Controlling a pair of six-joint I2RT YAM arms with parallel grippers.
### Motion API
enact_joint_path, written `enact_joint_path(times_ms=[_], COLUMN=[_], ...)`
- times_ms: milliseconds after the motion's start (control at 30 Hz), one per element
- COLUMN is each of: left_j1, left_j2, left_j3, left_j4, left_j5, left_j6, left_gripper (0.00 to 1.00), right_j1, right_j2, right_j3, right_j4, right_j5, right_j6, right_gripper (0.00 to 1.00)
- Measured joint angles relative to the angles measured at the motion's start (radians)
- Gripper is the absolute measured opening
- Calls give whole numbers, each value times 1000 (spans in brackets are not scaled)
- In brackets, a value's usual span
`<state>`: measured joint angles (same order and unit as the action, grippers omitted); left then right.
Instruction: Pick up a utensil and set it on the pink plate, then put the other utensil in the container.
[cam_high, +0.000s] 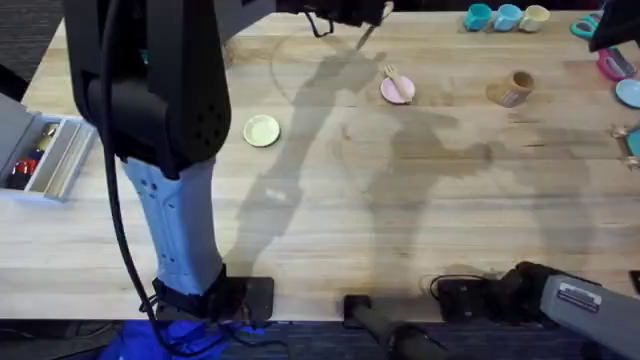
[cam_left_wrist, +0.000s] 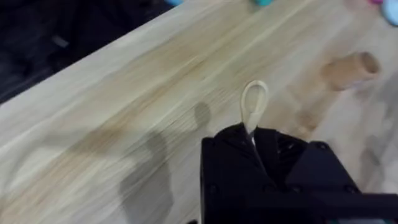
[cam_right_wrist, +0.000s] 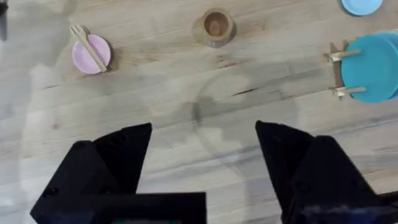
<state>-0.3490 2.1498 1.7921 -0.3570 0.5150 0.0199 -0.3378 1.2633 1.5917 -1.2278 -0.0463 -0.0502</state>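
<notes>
Holding the wooden spoon (cam_left_wrist: 254, 102) up off the tabletop (cam_high: 330, 230), the left claw (cam_high: 372, 22) is clamped on the thin handle, with the oval bowl poking out past the black fingers. It hangs near the far edge of the tabletop, well apart from the tan cup (cam_high: 512, 88), so I'd say the second half of the job is in progress but not finished.

First half looks done: the little wooden fork (cam_right_wrist: 87, 41) lies flat across the pink plate (cam_right_wrist: 91, 55), tines sticking out over the rim.

The cup is a short wood-look cylinder, open top, standing upright and empty as far as I can see. Fork and spoon are both pale, smooth, light wood; the plate is flat, round and matte.

The right claw (cam_right_wrist: 202, 140) sits back near its base with its fingers spread wide, holding nothing. A pale yellow-green dish (cam_high: 262, 131) sits off toward the left arm, not involved.
</notes>
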Motion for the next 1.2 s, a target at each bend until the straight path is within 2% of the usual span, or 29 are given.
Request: enact_joint_path(times_ms=[233, 467, 667, 833, 933, 1100, 1200], left_j1=[-37, -104, -153, -184, -198, -218, -232], left_j2=[0, 0, 0, 4, 24, 103, 149], left_j3=[0, 1, 0, 1, 1, 3, 3], left_j4=[125, 241, 354, 478, 612, 922, 1044], left_j5=[174, 310, 355, 366, 384, 409, 413], left_j6=[13, 117, 154, 158, 118, -49, -135], left_gripper=[41, 42, 42, 42, 42, 42, 42], right_j1=[0, 0, 0, 0, 0, 0, 0], right_j2=[0, 0, 0, 0, 0, 0, 0], right_j3=[0, 0, 0, 0, 0, 0, 0], right_j4=[1, 1, 1, 1, 1, 12, 17], right_j5=[0, 0, 0, 0, 0, 0, 0], right_j6=[0, -11, -16, -18, -18, -18, -19], right_gripper=[998, 998, 997, 997, 997, 997, 997])
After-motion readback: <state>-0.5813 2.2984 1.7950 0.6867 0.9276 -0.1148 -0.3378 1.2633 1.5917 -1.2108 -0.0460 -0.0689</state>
